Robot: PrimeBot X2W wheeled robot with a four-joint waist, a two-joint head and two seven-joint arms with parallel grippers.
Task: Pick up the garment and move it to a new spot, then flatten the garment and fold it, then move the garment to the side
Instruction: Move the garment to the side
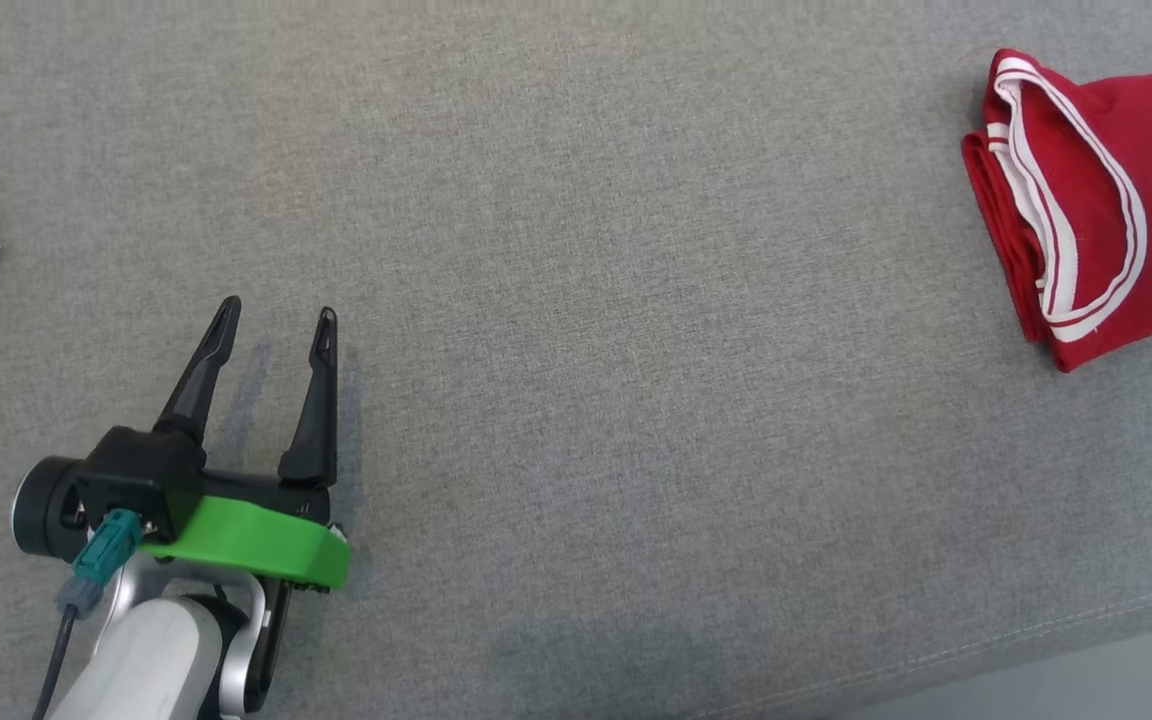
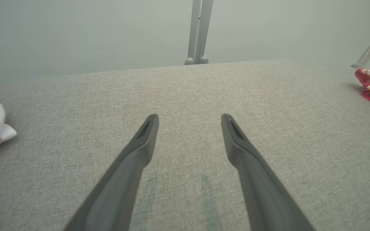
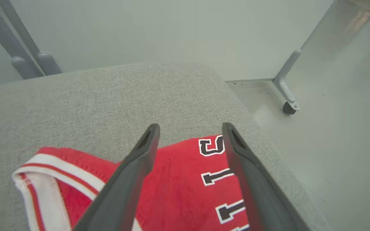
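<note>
In the head view, the left gripper (image 1: 278, 306) was seen at eight o'clock, fingers spread, and the folded red, white-trimmed cloth garment (image 1: 1086, 200) at two o'clock on the grey fabric surface (image 1: 636, 350). In the right wrist view, the right gripper (image 3: 190, 125) was seen above it, fingers spread.

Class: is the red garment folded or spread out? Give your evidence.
Folded. The red garment lies as a compact bundle on the grey surface, stacked layers showing along its left side, striped trim doubled over.
</note>
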